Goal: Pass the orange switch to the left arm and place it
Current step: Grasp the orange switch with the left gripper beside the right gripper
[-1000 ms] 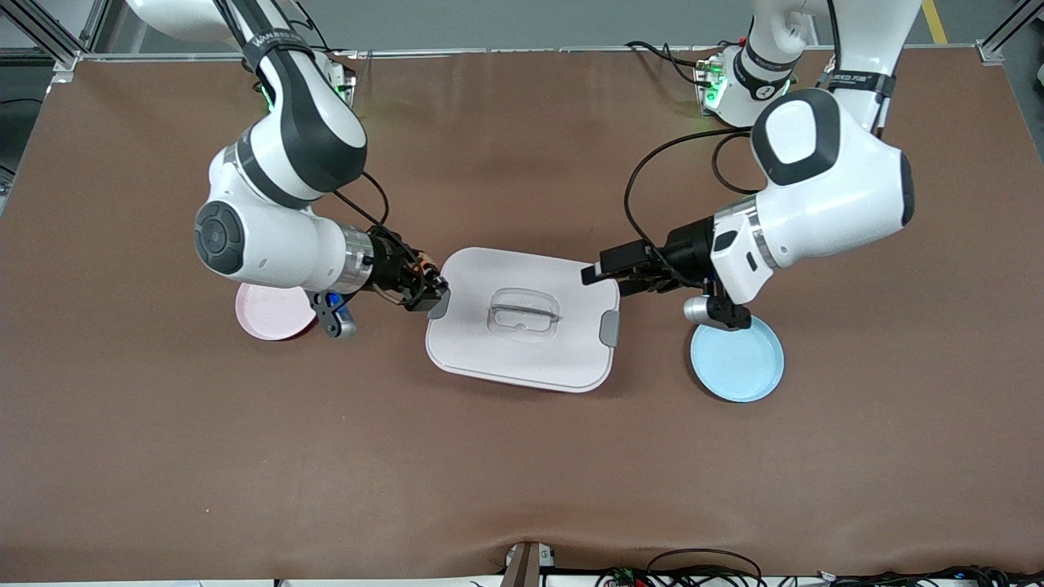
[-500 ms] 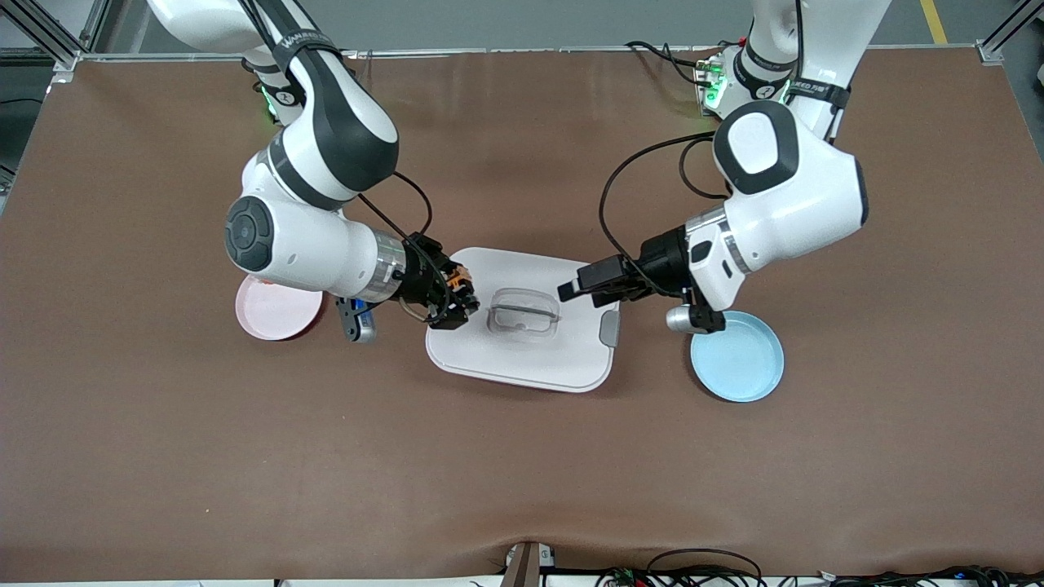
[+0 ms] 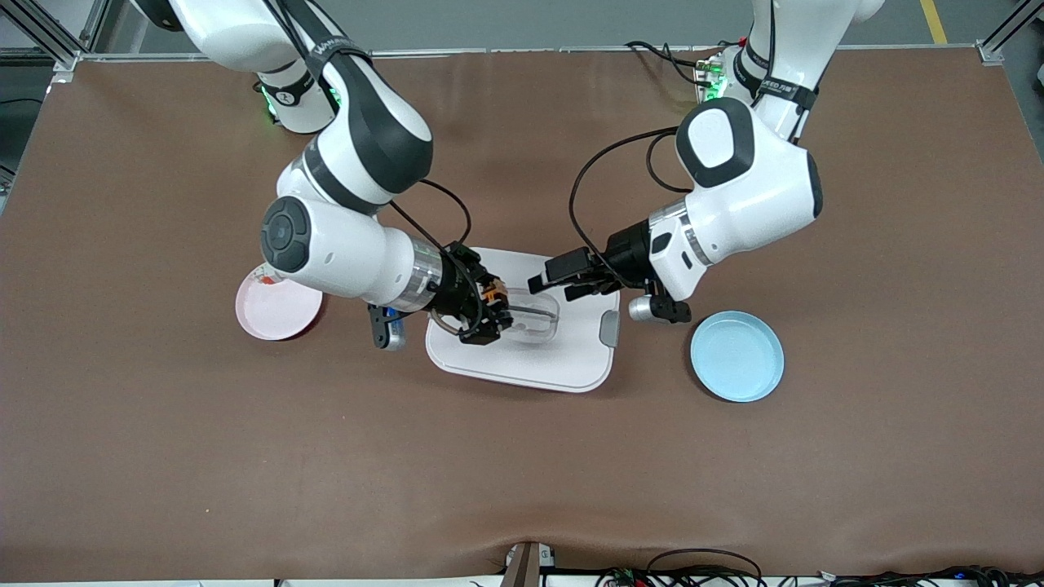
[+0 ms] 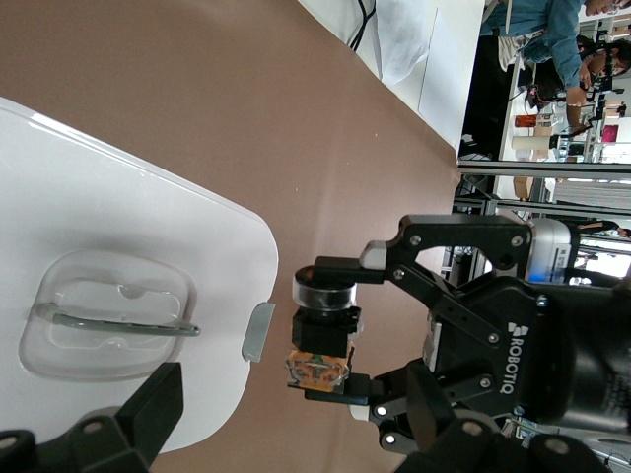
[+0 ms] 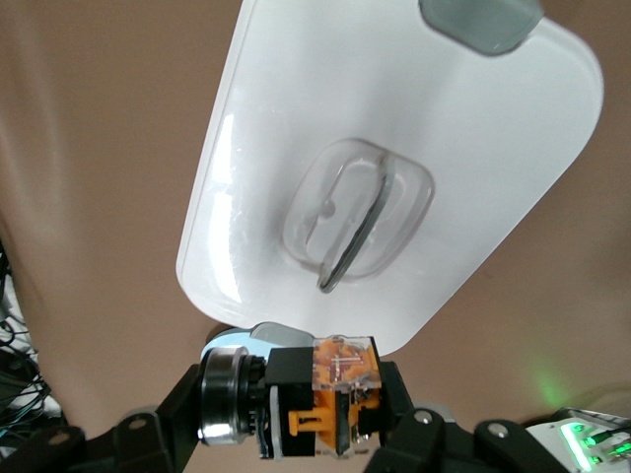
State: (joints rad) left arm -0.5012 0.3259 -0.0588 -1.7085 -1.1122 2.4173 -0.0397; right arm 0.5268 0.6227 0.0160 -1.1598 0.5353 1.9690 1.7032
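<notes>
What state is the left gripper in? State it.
Open: the left gripper hangs over the box, its fingers spread and empty, facing the orange switch held in the right gripper.

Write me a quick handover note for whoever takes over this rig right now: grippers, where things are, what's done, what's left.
Right gripper: shut on the small black push-button switch with orange parts, held in the air over the large white plastic box with grey latches, near its clear lid handle.
Left gripper: open, empty, over the same box and facing the right gripper.
Round pink plate lies toward the right arm's end of the table, round blue plate toward the left arm's end.
Done: switch picked up and brought over the box.
Left: handover to the left gripper, then set the switch down, probably on the blue plate, without touching the box.
</notes>
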